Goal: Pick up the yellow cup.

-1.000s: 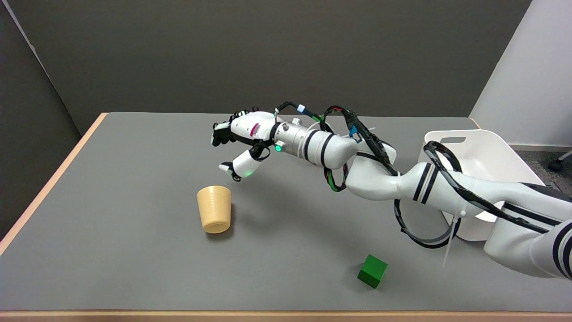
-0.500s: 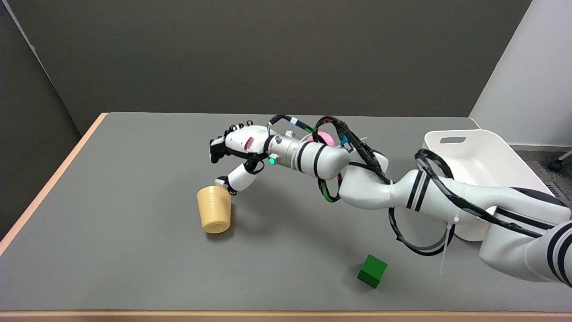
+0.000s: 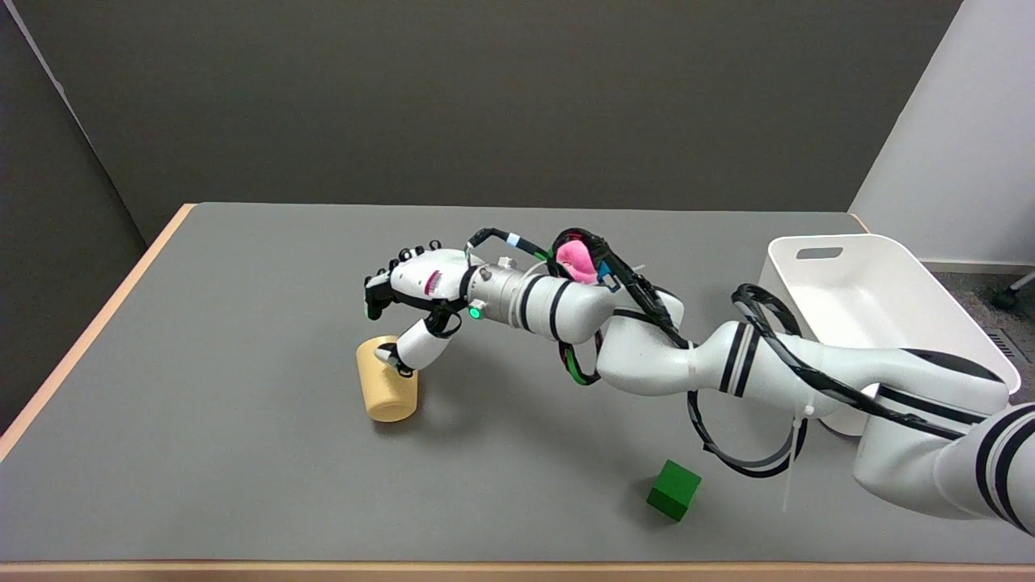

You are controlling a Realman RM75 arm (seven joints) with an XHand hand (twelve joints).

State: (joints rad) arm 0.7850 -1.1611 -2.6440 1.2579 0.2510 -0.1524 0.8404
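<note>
No text, label, brand, number or sign can be read anywhere.

The counter [image 3: 242, 453] looked matt grey with a wood-toned edge; the yellow cup [image 3: 386, 392] was matt, finely ridged plastic; the bin [image 3: 889, 299] was smooth white plastic.

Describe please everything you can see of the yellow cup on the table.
The yellow cup is pale yellow, matte, plastic-looking, with faint ridges around its tapered wall. It stands on the grey table, left of centre; it is mouth up. The right hand is at its top, one of its fingers at the right rim, the others spread above. Not yet lifted.
</note>
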